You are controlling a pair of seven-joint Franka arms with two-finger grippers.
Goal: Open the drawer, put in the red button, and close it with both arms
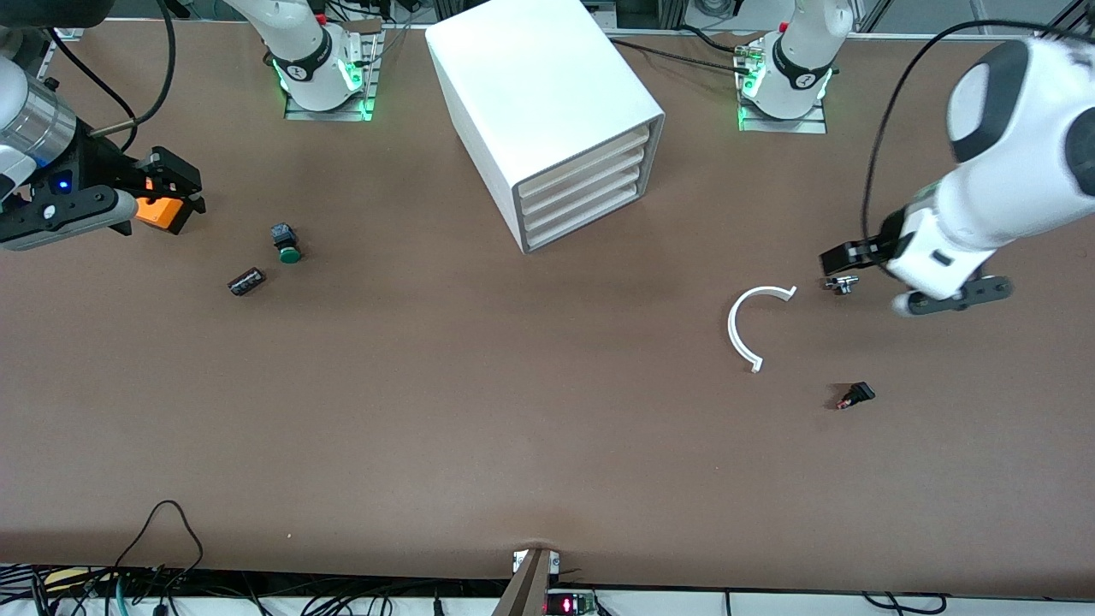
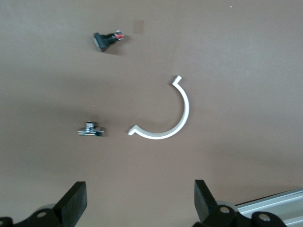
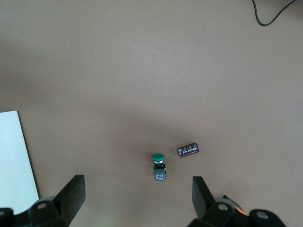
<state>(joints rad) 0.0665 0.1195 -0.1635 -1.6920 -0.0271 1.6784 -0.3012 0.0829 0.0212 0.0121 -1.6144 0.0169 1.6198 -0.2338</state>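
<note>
The white cabinet (image 1: pixel 547 94) stands midway along the table near the bases, and every drawer (image 1: pixel 582 184) in its stack is shut. The red button lies toward the left arm's end of the table. My right gripper (image 1: pixel 184 192) (image 3: pixel 137 198) hangs open and holds nothing over the table at the right arm's end, close to a green-capped button (image 1: pixel 287 242) (image 3: pixel 158 165). My left gripper (image 1: pixel 843 259) (image 2: pixel 137 203) is open and holds nothing too, over the left arm's end of the table just above a small metal part (image 1: pixel 841 285) (image 2: pixel 91 129).
A black cylinder (image 1: pixel 246 281) (image 3: pixel 188 150) lies beside the green button. A white C-shaped ring (image 1: pixel 742 329) (image 2: pixel 177 120) and the red button, black with a reddish tip (image 1: pixel 855 395) (image 2: pixel 106 40), lie toward the left arm's end. An orange block (image 1: pixel 160 211) sits at the right hand.
</note>
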